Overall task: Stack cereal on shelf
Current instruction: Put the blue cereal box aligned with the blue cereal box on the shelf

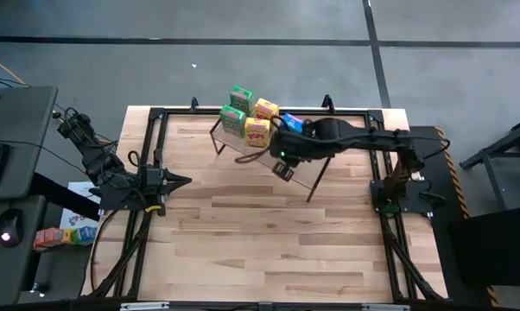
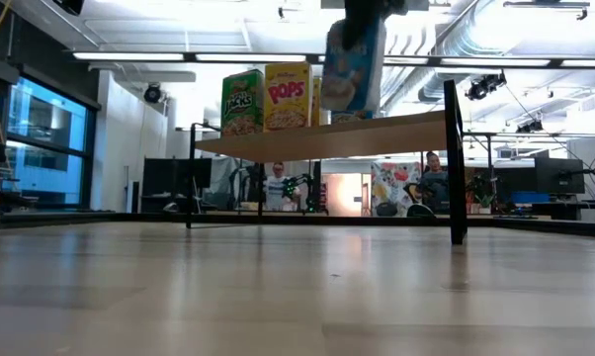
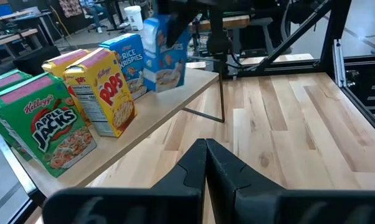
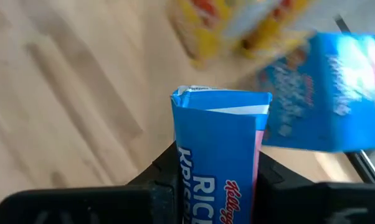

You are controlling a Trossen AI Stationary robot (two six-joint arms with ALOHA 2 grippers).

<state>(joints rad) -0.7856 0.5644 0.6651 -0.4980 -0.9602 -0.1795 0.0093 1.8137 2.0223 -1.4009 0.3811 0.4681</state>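
Observation:
The shelf (image 1: 305, 177) is a light-wood board on thin black legs. On its top stand two green boxes (image 1: 237, 108), two yellow boxes (image 1: 260, 121) and one blue box (image 3: 128, 62), each on its bottom end. My right gripper (image 1: 284, 147) is over the shelf next to the standing blue box and is shut on the second blue box (image 2: 354, 61). My left gripper (image 1: 180, 181) is shut and stays in the air by the table's left side, pointing at the shelf. My right gripper holds the blue box by its upper part (image 4: 220, 168), pinched between the two fingers across its narrow sides. The fingers come from above, pointing down. The box hangs below them, slightly tilted, its lower end (image 2: 349, 107) just above the shelf board.
Bare shelf board (image 3: 194, 81) lies beyond the held box toward the table's right. The black table frame (image 1: 377, 117) runs around the wooden tabletop. More boxes (image 1: 61, 235) sit off the table at the left. People show in the room behind (image 2: 276, 183).

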